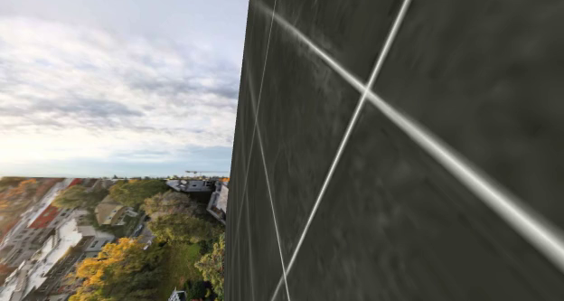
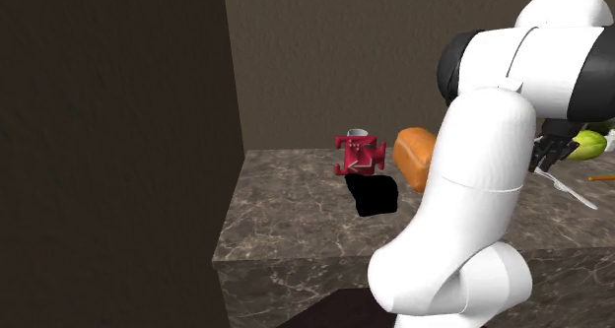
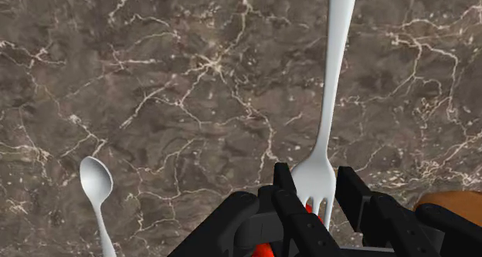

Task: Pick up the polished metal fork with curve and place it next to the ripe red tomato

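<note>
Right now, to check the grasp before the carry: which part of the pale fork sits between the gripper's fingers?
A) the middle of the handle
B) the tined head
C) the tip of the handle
B: in the wrist view the gripper clasps the fork at its tined head, and the long handle runs away over the marbled counter.

Likely a home kitchen. Dark marbled table [image 2: 286,198] against brown walls [image 2: 345,60]; fork [image 3: 332,101], spoon [image 3: 96,182] and a bread loaf [image 2: 414,157] present.
</note>
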